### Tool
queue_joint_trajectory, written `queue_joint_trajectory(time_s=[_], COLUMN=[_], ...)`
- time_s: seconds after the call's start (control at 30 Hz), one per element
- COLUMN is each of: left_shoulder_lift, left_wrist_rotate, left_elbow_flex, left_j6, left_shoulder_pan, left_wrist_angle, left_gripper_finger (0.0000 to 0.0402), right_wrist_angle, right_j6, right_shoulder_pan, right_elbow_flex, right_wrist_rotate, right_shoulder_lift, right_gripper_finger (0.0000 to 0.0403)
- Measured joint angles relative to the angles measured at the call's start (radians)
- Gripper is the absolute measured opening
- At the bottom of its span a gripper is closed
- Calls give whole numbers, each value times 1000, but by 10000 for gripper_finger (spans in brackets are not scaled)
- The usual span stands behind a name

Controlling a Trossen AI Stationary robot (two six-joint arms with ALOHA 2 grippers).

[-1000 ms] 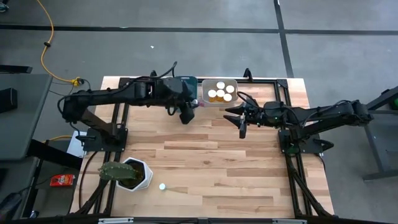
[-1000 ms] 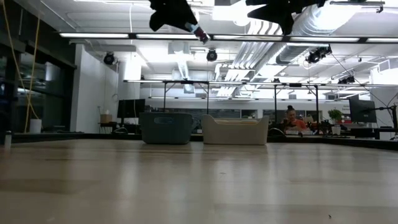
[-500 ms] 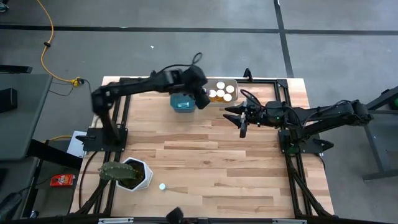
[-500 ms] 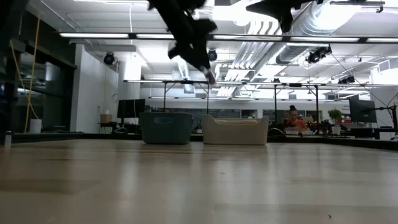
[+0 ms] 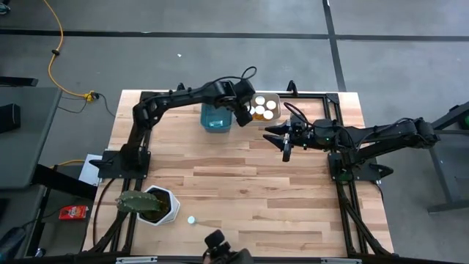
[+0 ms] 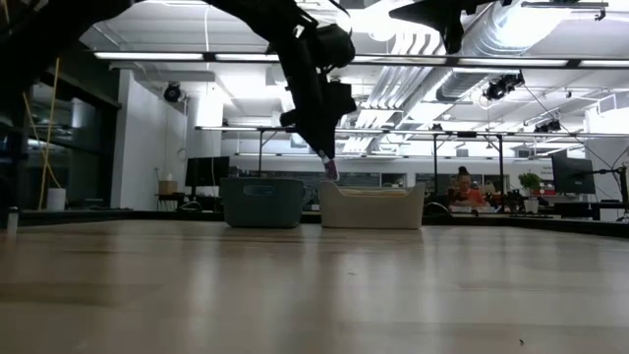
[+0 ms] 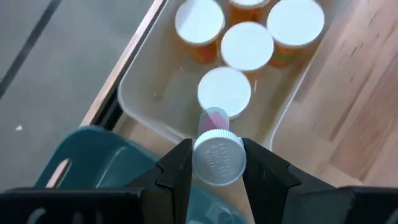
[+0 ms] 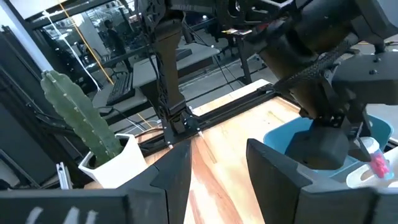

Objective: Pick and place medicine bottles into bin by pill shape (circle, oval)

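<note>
The left gripper (image 7: pixel 217 163) is clamped on a small white-capped medicine bottle (image 7: pixel 217 158), poised over the cream plastic bin (image 7: pixel 140 102) at the table's 12 o'clock for release among the capped bottles. The left wrist view shows this grip (the high view hides it). The right gripper (image 5: pixel 286 144), jaws apart and empty, waits at 1 o'clock.

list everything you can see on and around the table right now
bottles in white bin: five, amber with white caps, far side of table
held bottle: one, white cap, over the white bin's edge
white bin: one, far edge of table
teal bin: one, just left of the white bin
pot: one, white, holding a green cactus, near left corner
small disc: one, pale, beside the pot
left gripper: fingers clamped on the held bottle
right gripper: empty, above the table right of the bins
</note>
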Motion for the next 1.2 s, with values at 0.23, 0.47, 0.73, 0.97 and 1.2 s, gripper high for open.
queue_joint_trajectory(time_s=[0.23,0.47,0.73,0.97,1.2], left_shoulder_lift=[36,36,36,25,-126], left_wrist_rotate=[15,18,18,20,109], left_elbow_flex=[-1,-1,-1,-2,-3], left_j6=[-7,-7,-7,-1,-29], left_shoulder_pan=[-1,-3,-2,-2,7], left_wrist_angle=[-7,2,2,-8,-57], left_gripper_finger=[110,113,152,188,193], right_wrist_angle=[0,0,1,1,0], right_j6=[-1,-2,0,0,-2], right_shoulder_pan=[0,0,0,0,0], right_elbow_flex=[0,0,0,0,0], right_wrist_rotate=[0,0,0,0,0], right_shoulder_lift=[0,0,0,0,0], right_gripper_finger=[145,145,145,145,145])
